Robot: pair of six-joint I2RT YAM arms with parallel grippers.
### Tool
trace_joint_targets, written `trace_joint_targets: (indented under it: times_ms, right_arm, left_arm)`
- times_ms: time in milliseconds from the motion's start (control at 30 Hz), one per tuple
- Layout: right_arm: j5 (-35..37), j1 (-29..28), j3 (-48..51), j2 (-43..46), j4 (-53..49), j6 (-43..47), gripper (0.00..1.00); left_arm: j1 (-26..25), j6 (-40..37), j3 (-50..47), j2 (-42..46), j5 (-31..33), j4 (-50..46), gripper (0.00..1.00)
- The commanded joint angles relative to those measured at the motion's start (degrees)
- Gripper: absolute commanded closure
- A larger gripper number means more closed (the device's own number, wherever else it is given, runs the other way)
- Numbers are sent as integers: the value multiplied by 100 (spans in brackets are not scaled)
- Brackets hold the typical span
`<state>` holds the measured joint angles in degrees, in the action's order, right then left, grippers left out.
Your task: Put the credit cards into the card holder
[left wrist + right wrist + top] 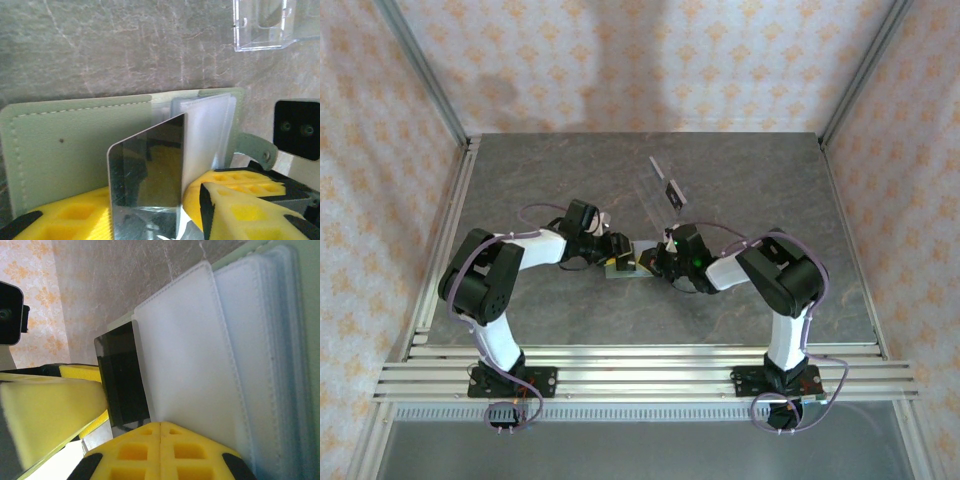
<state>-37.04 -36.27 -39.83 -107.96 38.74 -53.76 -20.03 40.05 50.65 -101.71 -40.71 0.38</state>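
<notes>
The sage-green card holder [75, 145] lies open in the middle of the table [625, 268], its pale inner pockets [190, 350] showing. A dark glossy credit card [147, 180] stands on edge between the yellow pads of my left gripper [145, 212], which is closing on it. The card's far edge rests against the mouth of a pale pocket [210, 130], and the card [122, 375] also appears beside that pocket in the right wrist view. My right gripper [160, 427] is shut, its tips resting on the pocket sleeve. Both grippers meet over the holder [618, 250] [655, 262].
A clear plastic stand [665, 190] sits just behind the holder with a dark card [673, 190] in it, and its corner [262, 25] appears in the left wrist view. The holder's snap tab [255, 147] sticks out toward the right arm.
</notes>
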Motion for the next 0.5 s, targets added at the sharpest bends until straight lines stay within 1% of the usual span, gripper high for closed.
trace_joint_targets:
  times_ms: [0, 67, 167, 233, 333, 467]
  right_arm:
    - [346, 58, 230, -326, -684, 208, 100]
    - [314, 59, 224, -335, -684, 223, 100]
    - [275, 68, 214, -348, -684, 225, 100]
    - [243, 68, 201, -366, -677, 229, 100]
    - [145, 68, 169, -386, -632, 234, 100]
    - [-23, 68, 125, -373, -493, 230, 100]
  left_arm:
    - [87, -279, 122, 160, 334, -496, 59]
    - [92, -346, 166, 160, 374, -587, 66]
    - [87, -395, 186, 156, 398, -610, 81]
    - [81, -338, 144, 128, 239, -406, 87]
    - [78, -129, 47, 40, -62, -8, 93]
    - [78, 93, -96, -42, -300, 497, 98]
